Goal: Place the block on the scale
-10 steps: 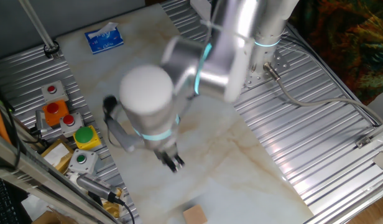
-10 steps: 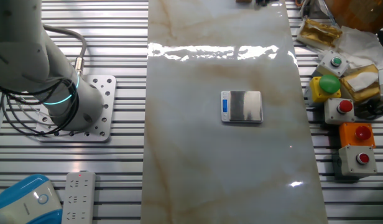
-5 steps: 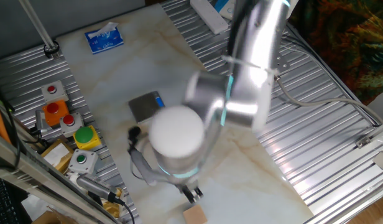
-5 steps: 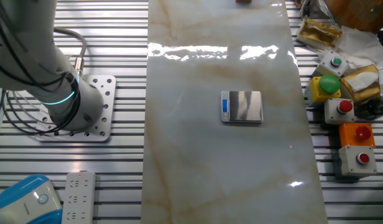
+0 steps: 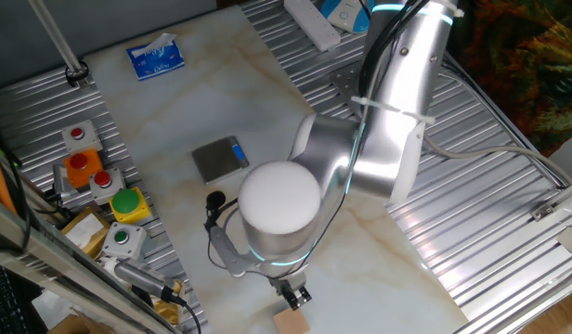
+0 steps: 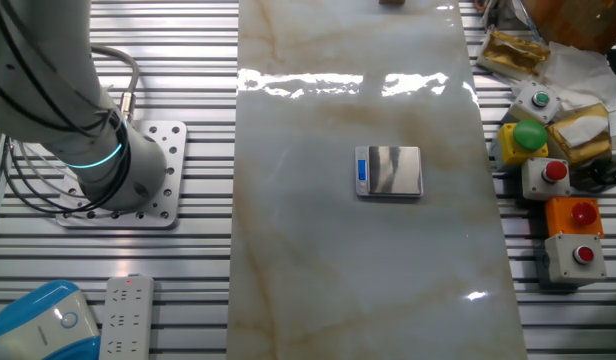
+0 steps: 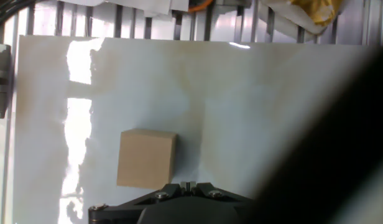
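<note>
Reach step, block not yet grasped; hand (image 5: pixel 292 297) hovers just above wooden block (image 7: pixel 147 158) at worktop (image 5: pixel 267 111) edge, finger spread unclear; scale (image 6: pixel 389 171) sits well apart mid-worktop; next: centre over block, descend, grip.

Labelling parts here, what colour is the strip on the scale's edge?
Blue, along one edge of the scale; clearest in the other fixed view.
</note>
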Motion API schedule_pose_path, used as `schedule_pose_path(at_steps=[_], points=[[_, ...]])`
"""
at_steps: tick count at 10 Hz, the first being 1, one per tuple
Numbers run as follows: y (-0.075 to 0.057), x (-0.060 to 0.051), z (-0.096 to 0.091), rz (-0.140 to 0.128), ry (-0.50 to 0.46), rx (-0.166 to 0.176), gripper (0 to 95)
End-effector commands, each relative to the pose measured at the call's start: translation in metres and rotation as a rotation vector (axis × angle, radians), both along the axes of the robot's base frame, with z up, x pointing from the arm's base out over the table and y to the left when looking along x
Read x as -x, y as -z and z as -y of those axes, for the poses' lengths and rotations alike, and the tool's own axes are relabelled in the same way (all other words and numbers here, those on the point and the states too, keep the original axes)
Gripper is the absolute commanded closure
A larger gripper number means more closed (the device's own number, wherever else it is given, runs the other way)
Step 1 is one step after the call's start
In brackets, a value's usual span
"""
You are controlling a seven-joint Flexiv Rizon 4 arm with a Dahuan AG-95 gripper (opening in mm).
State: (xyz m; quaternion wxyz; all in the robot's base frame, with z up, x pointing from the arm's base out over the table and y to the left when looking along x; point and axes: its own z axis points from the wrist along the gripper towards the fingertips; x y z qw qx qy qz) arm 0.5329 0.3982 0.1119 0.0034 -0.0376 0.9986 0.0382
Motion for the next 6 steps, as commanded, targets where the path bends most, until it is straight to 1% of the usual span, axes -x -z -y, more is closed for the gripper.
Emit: schedule_pose_path(at_steps=[1, 2, 3, 4, 6], points=[[0.006, -0.005, -0.008, -0.004, 0.037, -0.025, 95.0], [0.008, -0.008, -0.011, -0.002, 0.028, -0.025, 95.0], [0.012, -0.018, -0.021, -0.002, 0.035, -0.026, 95.0], [0.014, -0.024, -0.027, -0.005, 0.038, -0.024, 95.0], [0.014, -0.025, -0.029, -0.005, 0.030, -0.024, 95.0]])
